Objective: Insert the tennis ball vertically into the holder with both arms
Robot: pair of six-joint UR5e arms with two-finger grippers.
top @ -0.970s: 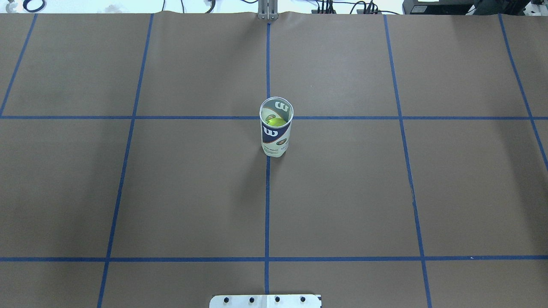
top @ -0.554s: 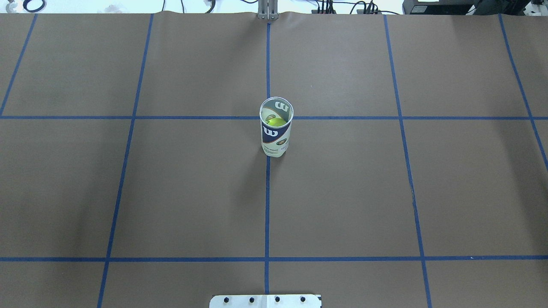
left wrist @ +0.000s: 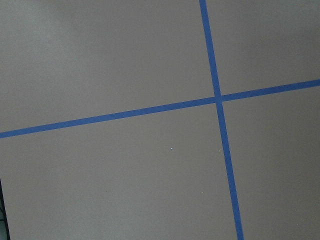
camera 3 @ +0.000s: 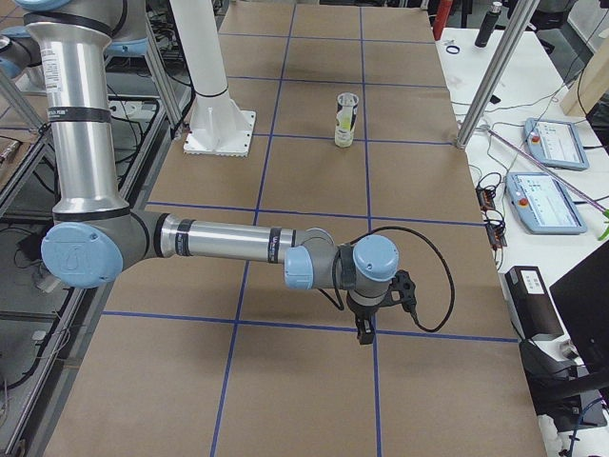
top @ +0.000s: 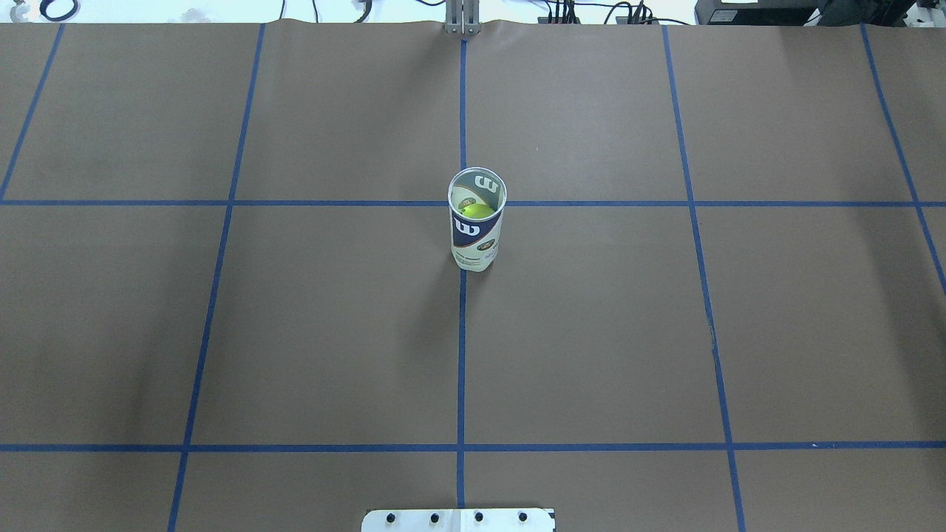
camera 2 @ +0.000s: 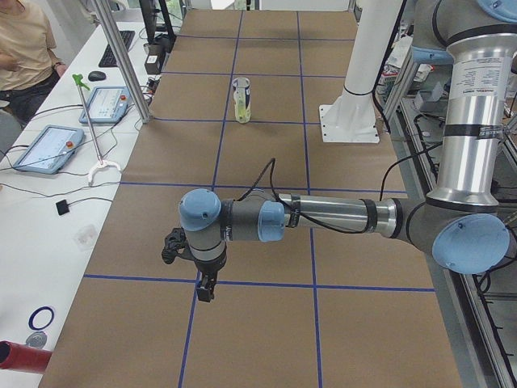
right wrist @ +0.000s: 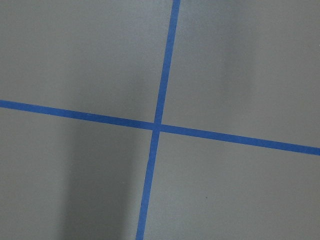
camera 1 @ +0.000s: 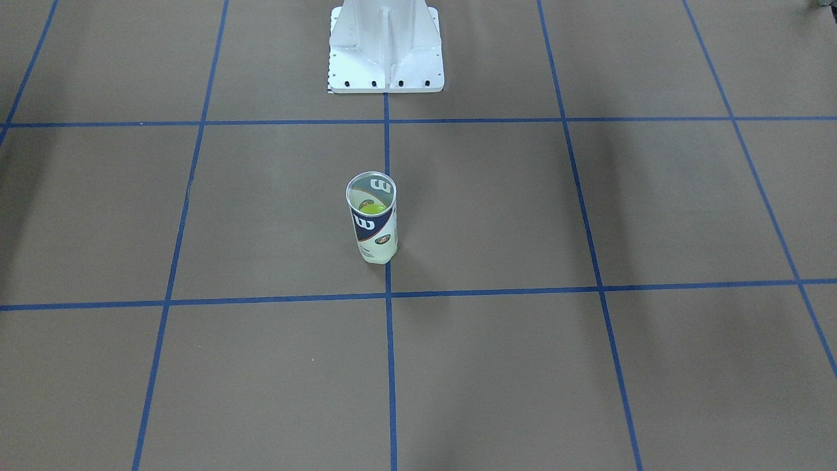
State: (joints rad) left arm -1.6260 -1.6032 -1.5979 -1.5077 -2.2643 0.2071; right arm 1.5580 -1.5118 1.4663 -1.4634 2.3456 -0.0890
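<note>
The clear holder tube (top: pixel 477 222) with its navy and white "W" label stands upright at the table's middle, and it also shows in the front view (camera 1: pixel 373 219). A yellow-green tennis ball (top: pixel 478 211) lies inside it, also seen through the open top in the front view (camera 1: pixel 374 209). My left gripper (camera 2: pixel 207 287) hangs over the table far from the tube, toward the left end. My right gripper (camera 3: pixel 364 330) hangs over the right end. Both show only in the side views, so I cannot tell whether they are open or shut. The wrist views show only brown paper and blue tape.
The white metal pedestal base (camera 1: pixel 386 46) stands at the robot's side of the table. Blue tape lines (top: pixel 461 355) divide the brown surface. Tablets (camera 2: pixel 48 148) and cables lie on the white side bench, where a person (camera 2: pixel 24 40) sits.
</note>
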